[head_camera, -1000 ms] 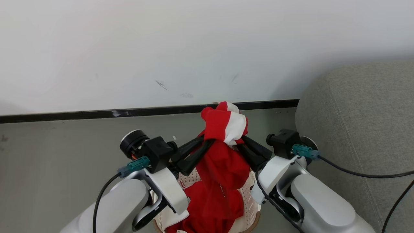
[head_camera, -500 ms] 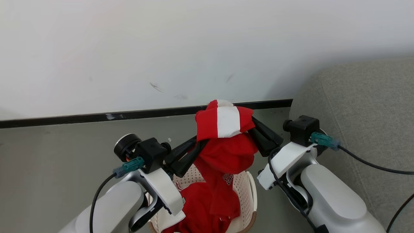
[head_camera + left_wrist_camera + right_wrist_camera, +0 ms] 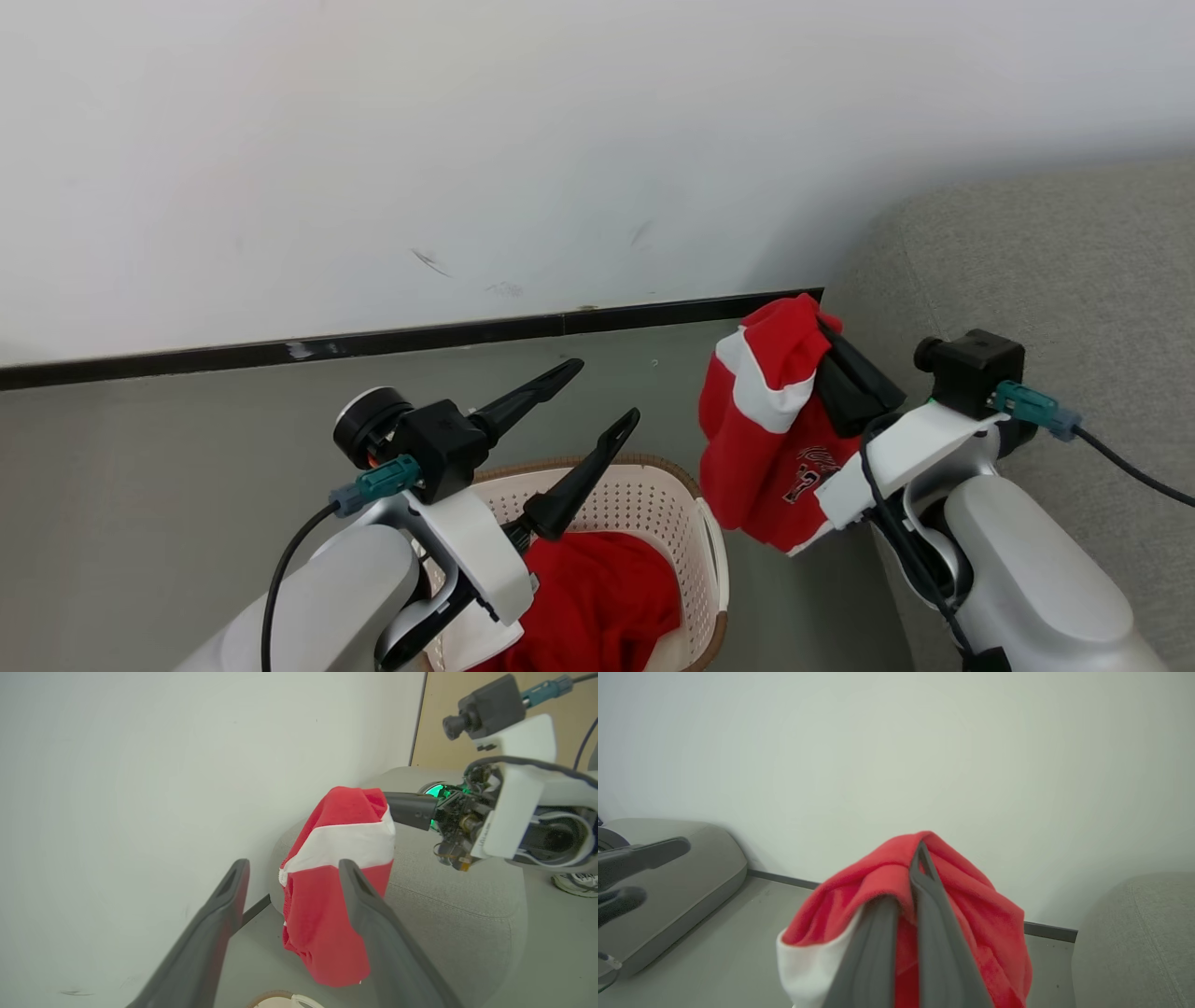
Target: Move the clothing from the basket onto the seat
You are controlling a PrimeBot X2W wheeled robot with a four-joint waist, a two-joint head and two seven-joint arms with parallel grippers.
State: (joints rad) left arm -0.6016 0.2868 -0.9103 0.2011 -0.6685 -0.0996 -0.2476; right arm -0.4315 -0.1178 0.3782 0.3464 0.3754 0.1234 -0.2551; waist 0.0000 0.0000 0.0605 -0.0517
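The right pincer (image 3: 919, 856) is clamped shut on a soft bright red garment with a white stripe (image 3: 761, 439). The garment hangs in the air between the oval cream perforated plastic basket with a brown woven-look rim (image 3: 667, 490) and the big grey-green fabric sofa seat (image 3: 1074, 271), just beside the seat's rounded corner, above the grey floor (image 3: 140, 485). The left pincer (image 3: 602, 392) stands wide open and empty above the basket's far rim. A second red garment (image 3: 597, 602) lies crumpled inside the basket. Behind runs a white wall (image 3: 467, 140) with a black skirting strip (image 3: 420, 333) along its foot.
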